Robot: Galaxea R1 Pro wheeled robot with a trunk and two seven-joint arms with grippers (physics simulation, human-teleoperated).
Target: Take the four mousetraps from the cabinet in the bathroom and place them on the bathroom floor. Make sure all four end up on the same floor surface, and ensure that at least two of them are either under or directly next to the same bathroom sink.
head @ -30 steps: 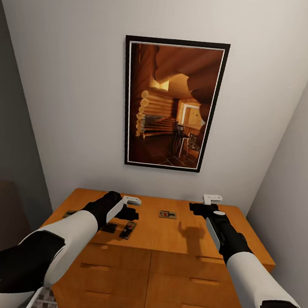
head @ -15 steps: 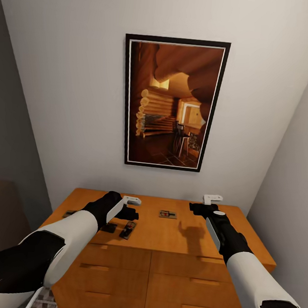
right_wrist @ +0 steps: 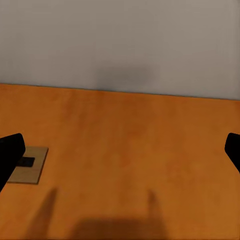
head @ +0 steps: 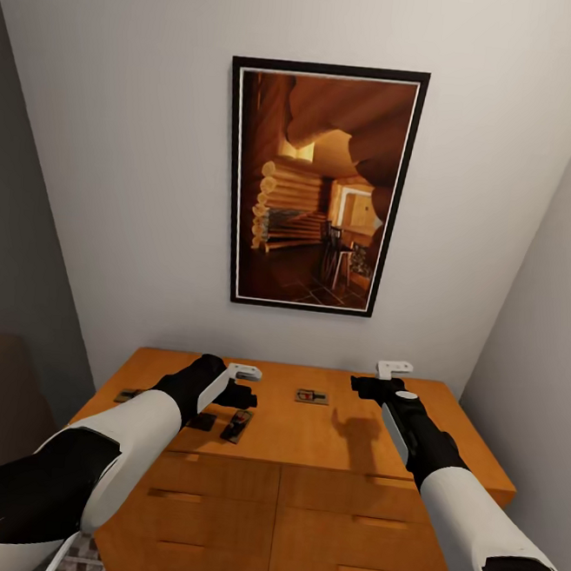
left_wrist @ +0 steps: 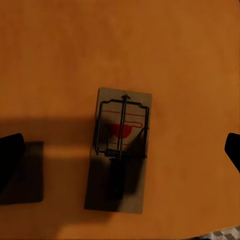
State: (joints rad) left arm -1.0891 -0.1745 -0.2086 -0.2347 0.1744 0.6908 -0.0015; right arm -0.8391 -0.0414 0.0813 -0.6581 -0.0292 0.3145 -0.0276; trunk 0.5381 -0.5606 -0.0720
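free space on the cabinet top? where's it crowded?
Bare: the cabinet top between the middle mousetrap and its right edge, under the right gripper. Crowded: left side, several mousetraps beneath the left gripper.

A framed log-cabin picture [head: 319, 187] hangs on the pale wall [head: 130, 174].
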